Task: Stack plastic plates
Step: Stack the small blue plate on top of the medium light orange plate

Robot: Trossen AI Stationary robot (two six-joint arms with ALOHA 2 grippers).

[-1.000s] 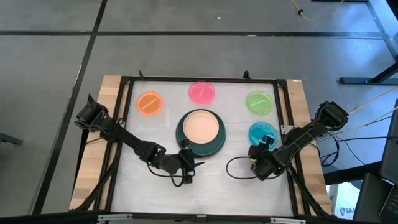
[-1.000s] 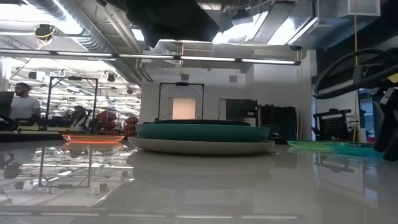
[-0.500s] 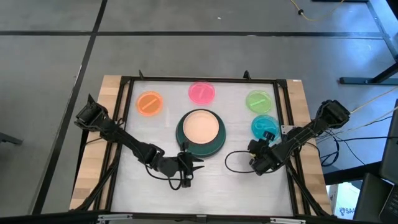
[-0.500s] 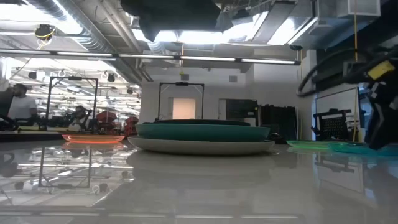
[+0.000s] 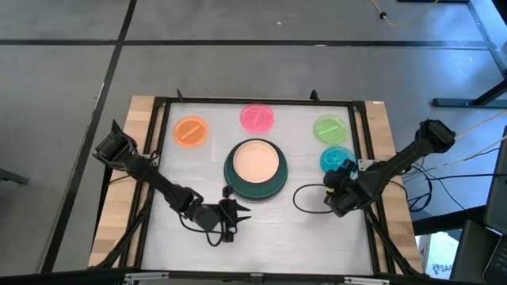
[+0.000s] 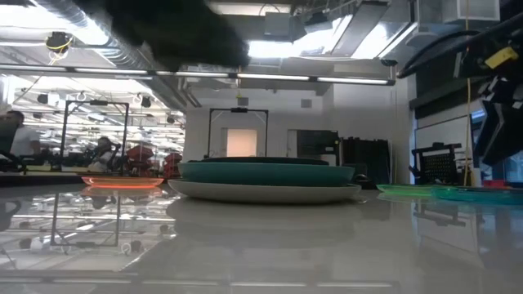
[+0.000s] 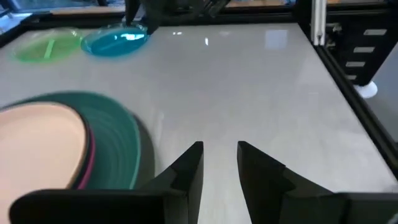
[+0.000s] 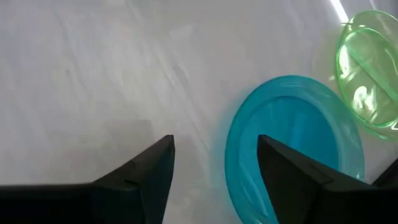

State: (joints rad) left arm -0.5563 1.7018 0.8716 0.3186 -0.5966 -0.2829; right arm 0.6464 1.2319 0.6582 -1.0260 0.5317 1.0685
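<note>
- Nearest the front edge, at about 7 o'clock from the table's middle, the left gripper (image 5: 236,212) hangs over bare table with its fingers a little apart and nothing between them; in its wrist view the two dark tips (image 7: 193,163) show a narrow gap.
- At about 4 o'clock the right gripper (image 5: 339,184) is raised beside the cyan plate (image 5: 335,159), fingers spread wide and empty. Its wrist view shows the near rim of that plate (image 8: 292,143) appearing between the two fingertips, with one tip over the plate.
- In the middle stands the stack (image 5: 255,168): a peach plate (image 5: 255,161) on top, a thin magenta edge (image 7: 85,163) under it, a dark green plate (image 6: 265,172) below, and a pale grey one (image 6: 263,193) at the bottom. A black plate may be hidden in there; I cannot tell.
- Just past the cyan plate, at 2 o'clock, lies the light green plate (image 5: 329,130), the two rims close or overlapping.
- Farthest off, the pink plate (image 5: 257,118) is at 12 o'clock and the orange plate (image 5: 190,131) at 10 o'clock, both apart from the stack.
- Risk, as I judge it: the cyan plate is thin and flat on a glossy top, so a finger could push it away instead of getting under the rim, shoving it into the light green plate or toward the table frame (image 5: 362,142).
- A shallow pinch on the rim could also let it tilt and drop on the way to the stack.
</note>
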